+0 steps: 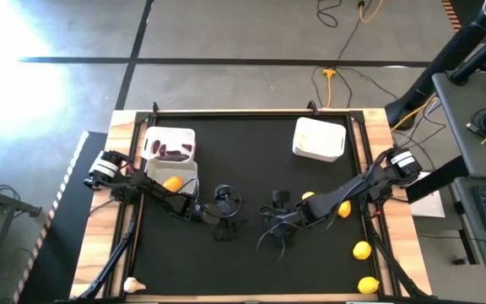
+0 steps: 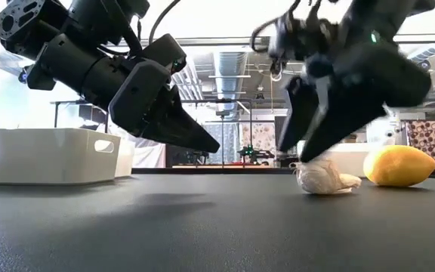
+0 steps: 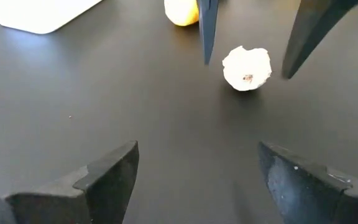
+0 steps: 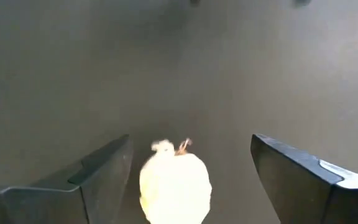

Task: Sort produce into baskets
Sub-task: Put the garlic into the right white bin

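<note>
A white garlic bulb lies on the black table mat near its middle; it also shows in the low view and the right wrist view. My right gripper is open, pointing down at the bulb. Its fingers stand on either side of the bulb without touching it. My left gripper is open and empty, just to the left of the bulb and pointing at it, low over the mat. Three white baskets show: one with purple pieces, one with a lemon, one at the far right.
Lemons lie on the mat right of the grippers and toward the near right corner. Another garlic bulb lies at the near left corner. One lemon sits close behind the bulb in the low view.
</note>
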Robot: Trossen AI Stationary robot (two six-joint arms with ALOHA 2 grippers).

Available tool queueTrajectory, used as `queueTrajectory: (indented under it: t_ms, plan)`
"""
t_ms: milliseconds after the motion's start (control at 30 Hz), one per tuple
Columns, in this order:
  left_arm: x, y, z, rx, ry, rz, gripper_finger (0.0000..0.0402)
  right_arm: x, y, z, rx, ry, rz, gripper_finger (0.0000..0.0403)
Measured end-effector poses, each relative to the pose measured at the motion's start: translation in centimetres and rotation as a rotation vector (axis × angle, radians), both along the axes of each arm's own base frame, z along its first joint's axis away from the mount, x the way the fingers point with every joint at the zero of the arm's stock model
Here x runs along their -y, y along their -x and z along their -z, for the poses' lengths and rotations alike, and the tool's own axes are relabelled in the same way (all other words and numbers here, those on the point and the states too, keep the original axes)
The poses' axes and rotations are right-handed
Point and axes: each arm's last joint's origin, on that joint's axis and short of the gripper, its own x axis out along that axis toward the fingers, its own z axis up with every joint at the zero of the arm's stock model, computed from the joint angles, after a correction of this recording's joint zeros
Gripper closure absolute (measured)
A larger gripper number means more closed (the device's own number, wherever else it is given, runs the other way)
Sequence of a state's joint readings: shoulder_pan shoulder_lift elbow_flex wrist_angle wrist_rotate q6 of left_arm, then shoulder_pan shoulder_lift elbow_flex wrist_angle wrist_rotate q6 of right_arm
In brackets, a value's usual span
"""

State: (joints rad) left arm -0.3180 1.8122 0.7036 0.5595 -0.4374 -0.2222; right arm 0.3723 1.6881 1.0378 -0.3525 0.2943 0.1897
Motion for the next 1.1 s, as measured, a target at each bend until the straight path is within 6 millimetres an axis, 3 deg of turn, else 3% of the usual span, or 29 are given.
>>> queueTrajectory:
  t_ms: [133, 367, 700, 800, 900, 1100]
  plan:
    - [0.0, 0.0, 0.0, 0.000, 0.000, 0.000, 0.0093, 0.5, 0.7, 2.3, -0.078, -0.003, 0.049, 0.0077]
    - [0.0, 0.0, 0.1, -0.004, -0.001, 0.000, 0.0093, 0.6, 0.9, 2.9, -0.086, -0.005, 0.069, 0.0095]
    - [0.0, 0.0, 0.0, -0.001, 0.005, -0.003, 0.0093, 1.0, 0.6, 2.5, -0.088, -0.007, 0.081, 0.0213]
    - [0.1, 0.0, 0.0, -0.001, 0.005, 0.000, 0.0093, 1.7, 0.2, 1.3, -0.106, 0.012, 0.099, 0.0251]
    - [0.1, 0.0, 0.0, -0.001, 0.005, 0.000, 0.0093, 3.3, 0.1, -1.6, -0.120, 0.111, 0.202, 0.0279]
    - [0.1, 0.1, 0.0, 0.001, 0.012, -0.002, 0.0093, 8.2, 1.8, -7.3, -0.007, 0.481, 0.467, 0.0279]
